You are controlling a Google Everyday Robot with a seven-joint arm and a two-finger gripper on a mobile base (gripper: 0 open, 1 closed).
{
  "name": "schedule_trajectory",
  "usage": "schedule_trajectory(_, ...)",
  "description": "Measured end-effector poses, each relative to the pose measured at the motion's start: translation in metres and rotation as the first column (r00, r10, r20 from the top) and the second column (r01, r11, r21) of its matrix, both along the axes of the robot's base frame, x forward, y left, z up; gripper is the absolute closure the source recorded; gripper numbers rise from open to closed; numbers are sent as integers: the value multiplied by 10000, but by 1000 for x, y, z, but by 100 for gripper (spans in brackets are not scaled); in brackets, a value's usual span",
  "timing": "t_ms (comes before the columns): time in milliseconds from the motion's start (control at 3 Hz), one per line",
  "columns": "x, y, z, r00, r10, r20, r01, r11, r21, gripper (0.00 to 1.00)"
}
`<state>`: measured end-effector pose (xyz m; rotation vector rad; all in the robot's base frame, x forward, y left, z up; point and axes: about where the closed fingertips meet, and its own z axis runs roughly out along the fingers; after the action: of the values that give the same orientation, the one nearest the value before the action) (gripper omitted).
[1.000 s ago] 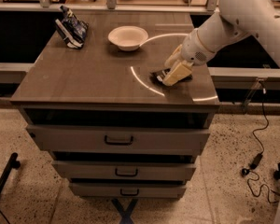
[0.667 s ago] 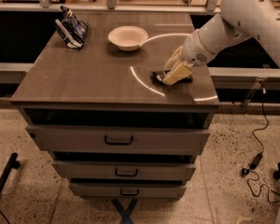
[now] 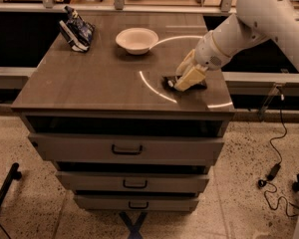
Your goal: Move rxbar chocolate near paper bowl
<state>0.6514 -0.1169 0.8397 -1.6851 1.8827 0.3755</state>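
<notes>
At the far left corner of the tabletop (image 3: 89, 78) lies a dark blue and white snack bag (image 3: 77, 30), well apart from everything else and no part of this job. To its right, toward the back edge, sits the paper bowl (image 3: 137, 39), upright and with nothing in it.

Further right and nearer the front lies the rxbar chocolate (image 3: 168, 82) - only dark slivers of it show at the left and right edges of the hand (image 3: 185, 82), which sits right on top of it. So the bar lies directly beneath the hand, and its long axis runs roughly left to right. The bowl lies back and to the left of this spot, with bare tabletop between - that diagonal is the line the carry must follow, by my reading.

Whether the hand has closed on the bar or only rests over it cannot be told from here.

The arm (image 3: 239, 29) comes in from the upper right, its forearm sloping down and leftward so the hand points down at the tabletop near the right front corner. It is the only arm, so there is no choice of which is nearer.
</notes>
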Motion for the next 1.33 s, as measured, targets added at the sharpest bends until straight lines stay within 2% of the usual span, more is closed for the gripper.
schedule_trajectory(333, 8, 4, 32, 9982, 145, 575, -175, 9984, 534, 100)
schedule_trajectory(667, 32, 20, 85, 9885, 50, 1508, -182, 9961, 864, 97)
schedule_trajectory(1000, 43, 31, 105, 9827, 80, 1850, -279, 9940, 1055, 75)
schedule_trajectory(1333, 44, 21, 94, 9792, 657, 1921, -643, 9978, -136, 51)
